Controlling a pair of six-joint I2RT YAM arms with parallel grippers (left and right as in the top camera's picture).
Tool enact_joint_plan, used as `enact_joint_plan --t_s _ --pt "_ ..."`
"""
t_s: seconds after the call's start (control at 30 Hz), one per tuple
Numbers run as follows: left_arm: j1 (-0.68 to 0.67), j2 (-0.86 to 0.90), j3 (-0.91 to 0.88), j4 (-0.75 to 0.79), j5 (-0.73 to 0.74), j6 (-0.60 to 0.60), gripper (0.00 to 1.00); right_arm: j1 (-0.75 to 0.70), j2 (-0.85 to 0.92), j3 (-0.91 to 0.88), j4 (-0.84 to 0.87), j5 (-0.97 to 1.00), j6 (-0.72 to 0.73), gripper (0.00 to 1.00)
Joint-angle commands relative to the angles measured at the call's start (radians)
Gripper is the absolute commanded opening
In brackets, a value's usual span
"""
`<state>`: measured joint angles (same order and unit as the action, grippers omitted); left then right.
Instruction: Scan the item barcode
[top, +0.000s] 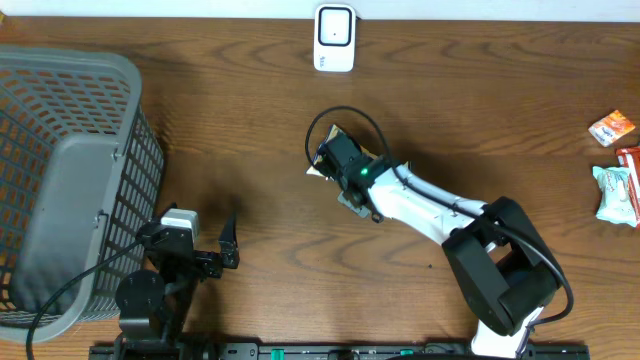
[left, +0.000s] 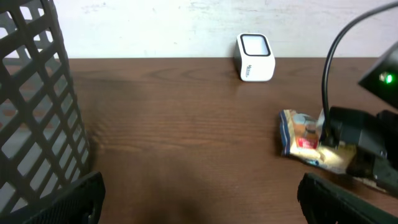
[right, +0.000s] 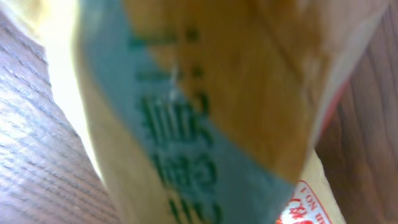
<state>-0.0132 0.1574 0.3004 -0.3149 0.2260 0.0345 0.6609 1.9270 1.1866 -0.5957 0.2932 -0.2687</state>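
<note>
Brown wood-grain counter (top: 250, 130). Grey lattice basket (top: 70, 150) takes up the left side, near to far.

Right arm (top: 420, 205), white and black, reaches from the near right edge toward the centre of the counter. Right fingers (left: 348, 127) clenched on the right end of the snack packet (left: 305, 140). The packet's left end pokes out past them and sits low on the wood. In the right wrist view the snack packet (right: 205, 112) fills the frame, blurred, with teal print on yellow.

Left fingers (top: 229, 240) released, spread wide, grasping nothing. They sit near left, just beside the basket and well apart from the packet.

White scanner (top: 334, 38) stands upright at the far centre edge, beyond the packet and apart from it.

Loose packets (top: 612, 127) lie at the far right edge.
</note>
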Motion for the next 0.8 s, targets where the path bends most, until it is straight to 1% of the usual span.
enact_joint_plan --t_s 0.0,0.13,0.17,0.2,0.3,0.43,0.5,0.53,0.63,0.7,0.73,0.77 --pt "0.003 -0.003 -0.002 0.000 -0.006 0.014 0.99 -0.053 0.065 0.088 -0.127 -0.346 0.024 0.01" --pt "0.003 -0.003 -0.002 0.000 -0.006 0.014 0.99 -0.147 0.064 0.320 -0.379 -0.706 -0.017 0.01" --pt "0.003 -0.003 -0.002 0.000 -0.006 0.014 0.99 -0.164 0.065 0.348 -0.414 -0.768 -0.029 0.01" --pt "0.003 -0.003 -0.002 0.000 -0.006 0.014 0.99 -0.199 0.065 0.392 -0.480 -0.907 -0.063 0.01" --pt "0.003 -0.003 -0.002 0.000 -0.006 0.014 1.00 -0.290 0.065 0.428 -0.601 -1.213 -0.154 0.01" --pt "0.003 -0.003 -0.002 0.000 -0.006 0.014 0.99 -0.375 0.065 0.420 -0.672 -1.454 -0.154 0.01" --pt "0.003 -0.003 -0.002 0.000 -0.006 0.014 0.99 -0.404 0.065 0.420 -0.706 -1.570 -0.124 0.01" --pt "0.003 -0.003 -0.002 0.000 -0.006 0.014 0.99 -0.422 0.065 0.420 -0.742 -1.670 -0.090 0.01" --pt "0.003 -0.003 -0.002 0.000 -0.006 0.014 0.99 -0.446 0.065 0.420 -0.831 -1.845 -0.079 0.02" --pt "0.003 -0.003 -0.002 0.000 -0.006 0.014 0.99 -0.454 0.065 0.420 -0.875 -1.855 0.013 0.01" --pt "0.003 -0.003 -0.002 0.001 -0.006 0.014 0.99 -0.461 0.065 0.420 -0.886 -1.855 0.120 0.01" --pt "0.003 -0.003 -0.002 0.000 -0.006 0.014 0.99 -0.466 0.065 0.420 -0.898 -1.855 0.170 0.01"
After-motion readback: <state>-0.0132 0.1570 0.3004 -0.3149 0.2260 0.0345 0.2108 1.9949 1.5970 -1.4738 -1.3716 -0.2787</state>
